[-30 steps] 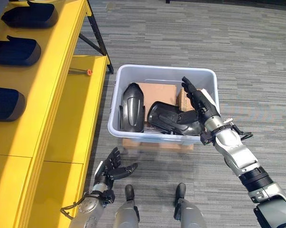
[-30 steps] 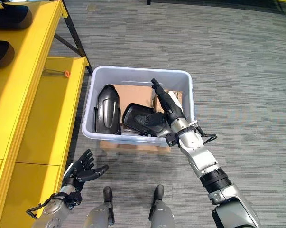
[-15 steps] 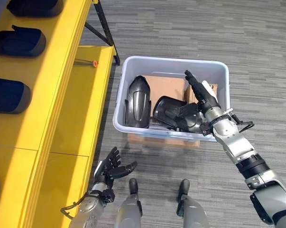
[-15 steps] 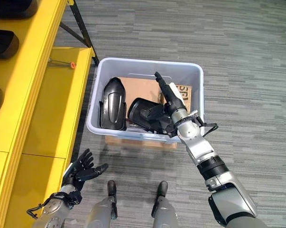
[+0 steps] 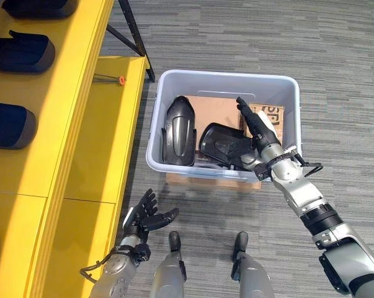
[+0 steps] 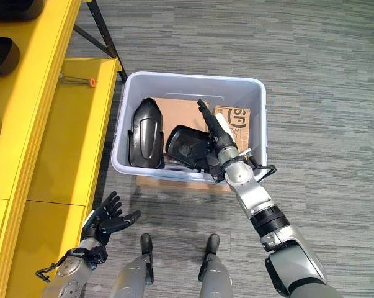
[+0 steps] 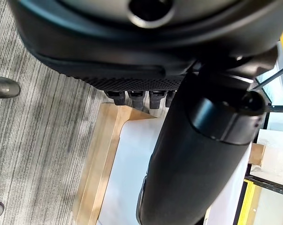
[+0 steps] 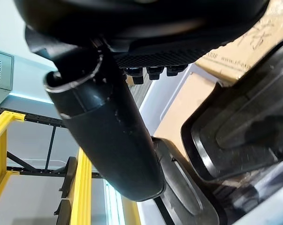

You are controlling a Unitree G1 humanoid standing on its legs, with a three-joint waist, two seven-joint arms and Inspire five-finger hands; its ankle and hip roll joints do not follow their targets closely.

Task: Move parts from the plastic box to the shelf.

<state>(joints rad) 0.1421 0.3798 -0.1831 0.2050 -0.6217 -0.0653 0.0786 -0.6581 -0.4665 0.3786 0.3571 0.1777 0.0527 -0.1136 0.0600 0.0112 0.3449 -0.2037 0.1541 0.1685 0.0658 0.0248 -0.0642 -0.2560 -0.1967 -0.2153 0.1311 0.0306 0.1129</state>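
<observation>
A yellow metal shelf (image 5: pixel 62 124) is being shown along the left side, with dark rounded plastic parts (image 5: pixel 10 124) already being held on its upper level and a thin tool with an orange tip (image 5: pixel 106 78) lying on the lower level. Low near the shelf's front, above the grey carpeted floor (image 5: pixel 236 37), the left hand (image 5: pixel 146 215) is being held with its fingers spread and relaxed, and nothing is being gripped by it. Right of the shelf, a pale grey plastic box (image 5: pixel 168 84) is being supported on a flat brown cardboard slab (image 5: pixel 202 182) on the floor. Inside the box, a black elongated shell-shaped part (image 5: pixel 179 129) is lying lengthwise along the left wall, and a second black, flatter moulded part (image 5: pixel 221 141) is lying just beside it toward the middle, over brown cardboard pieces (image 5: pixel 214 108) lining the bottom. The right hand (image 5: pixel 256 129) is being reached into the box from the right, over the near rim, with its fingers (image 5: pixel 244 107) being kept straight and pointed toward the far wall; it is being held just beside the flatter part's right edge, and no grasp on any part is being made, though whether it is touching cannot be told.
</observation>
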